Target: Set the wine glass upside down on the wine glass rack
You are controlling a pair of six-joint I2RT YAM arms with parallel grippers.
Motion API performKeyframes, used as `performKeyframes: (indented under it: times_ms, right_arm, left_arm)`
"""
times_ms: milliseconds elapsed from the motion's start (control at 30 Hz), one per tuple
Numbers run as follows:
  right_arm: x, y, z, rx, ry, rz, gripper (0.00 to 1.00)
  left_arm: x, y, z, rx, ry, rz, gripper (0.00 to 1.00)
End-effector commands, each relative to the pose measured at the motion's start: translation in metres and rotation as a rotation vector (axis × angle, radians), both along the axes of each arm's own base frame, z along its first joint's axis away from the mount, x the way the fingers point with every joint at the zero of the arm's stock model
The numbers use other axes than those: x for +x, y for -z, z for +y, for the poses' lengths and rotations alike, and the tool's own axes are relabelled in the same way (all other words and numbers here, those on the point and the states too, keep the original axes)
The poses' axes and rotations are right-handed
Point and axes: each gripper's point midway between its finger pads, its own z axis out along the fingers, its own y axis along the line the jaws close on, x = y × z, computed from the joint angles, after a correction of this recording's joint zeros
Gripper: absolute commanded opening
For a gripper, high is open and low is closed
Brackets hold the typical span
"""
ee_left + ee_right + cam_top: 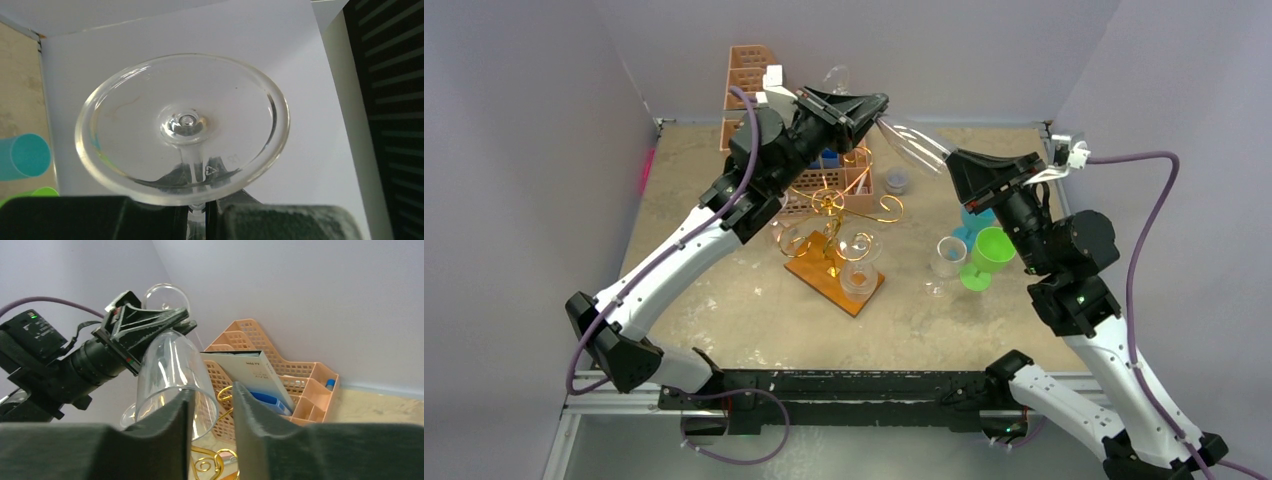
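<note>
A clear wine glass (pixel 916 142) hangs on its side in the air above the back of the table, between the two arms. My left gripper (pixel 879 108) is shut on its stem just behind the round foot (pixel 182 125); the stem runs down between the fingers (pixel 150 220). My right gripper (pixel 211 396) stands open at the bowl's rim (pixel 172 370): one finger lies against the rim and the other stands apart from it. The wine glass rack (pixel 829 205), gold scrolls on a brown base (pixel 824 278), stands below with clear glasses hanging on it.
A peach perforated organizer (pixel 749 75) holding a book (pixel 255 372) stands at the back behind the rack. A green goblet (pixel 986 255), a clear cup (pixel 949 255) and a teal cup (pixel 972 225) stand to the right of the rack. A small cup (pixel 897 180) sits behind it.
</note>
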Motion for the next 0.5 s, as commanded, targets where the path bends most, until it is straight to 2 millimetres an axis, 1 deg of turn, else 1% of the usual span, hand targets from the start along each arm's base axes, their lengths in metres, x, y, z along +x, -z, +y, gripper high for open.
performKeyframes:
  times_ms: [0,33,67,100,167,233,367,433,467]
  right_arm:
    - [-0.010,-0.023,-0.004,0.040,-0.007,-0.068,0.43]
    - [-0.010,-0.021,-0.004,0.039,-0.006,-0.059,0.50]
    - [-0.010,-0.019,-0.005,0.036,-0.004,-0.051,0.55]
    - [-0.010,-0.016,-0.005,0.030,-0.003,-0.044,0.59]
    - [-0.014,-0.012,-0.008,0.013,0.001,-0.039,0.64]
    - [-0.018,-0.007,-0.010,-0.009,0.000,-0.029,0.67]
    - [-0.029,0.003,-0.015,-0.048,-0.005,0.001,0.69]
    - [-0.034,0.002,-0.019,-0.054,-0.004,0.001,0.69]
    - [-0.036,0.001,-0.020,-0.052,-0.003,-0.002,0.69]
  left_arm:
    - [-0.020,-0.047,0.035,0.049,-0.132,-0.244,0.00]
    - [-0.022,-0.053,0.042,0.066,-0.159,-0.279,0.00]
    - [-0.024,-0.057,0.047,0.089,-0.187,-0.315,0.00]
    - [-0.026,-0.062,0.052,0.109,-0.210,-0.349,0.00]
    - [-0.033,-0.072,0.059,0.157,-0.237,-0.427,0.00]
    - [-0.042,-0.082,0.062,0.238,-0.244,-0.517,0.00]
    - [-0.061,-0.093,0.069,0.407,-0.230,-0.654,0.00]
    - [-0.070,-0.089,0.072,0.510,-0.197,-0.683,0.00]
    - [-0.077,-0.089,0.071,0.554,-0.163,-0.716,0.00]
